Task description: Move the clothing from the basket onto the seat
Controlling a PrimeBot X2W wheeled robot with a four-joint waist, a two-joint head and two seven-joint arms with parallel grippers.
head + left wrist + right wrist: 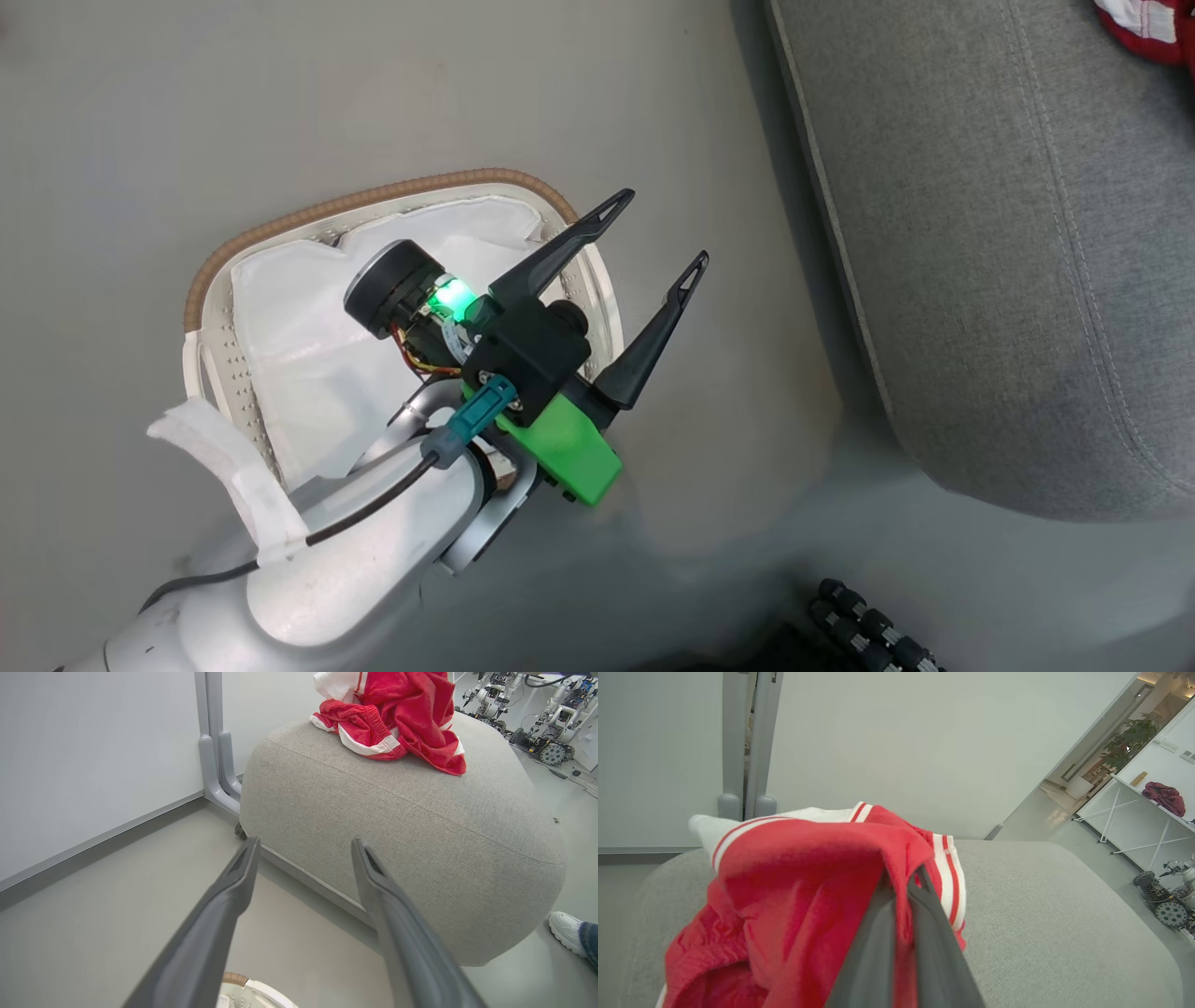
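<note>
- Fingers of the right gripper (903, 876) are pressed together on a fold of the clothing (808, 882). Red cloth shows in the narrow slit between the two dark fingers and drapes over their tips.
- The left gripper (659, 229) has its two fingers spread wide. Nothing is between them and they touch nothing.
- Around the right fingers, the clothing is a crumpled red heap with white stripes and white trim. It lies on top of the seat (1041, 905), and the pinched part stands up as a ridge above the rest.
- In the left wrist view the heap sits on the seat's top, toward its far side. The grey rounded flank below it is bare.
- Under the left gripper in the head view stands the basket (373, 198). It is on the floor (140, 140), near the seat but apart from it. One left fingertip reaches just past the brown woven rim, on the seat's side.
- Inside the basket lies a white sheet (308, 327).
- Farther out, a pale wall (93, 742) and a grey post (215, 742) stand behind the seat.
- A person's white shoe (566, 931) rests on the floor beside the seat.
- Other robots (546, 742) stand in the background.
</note>
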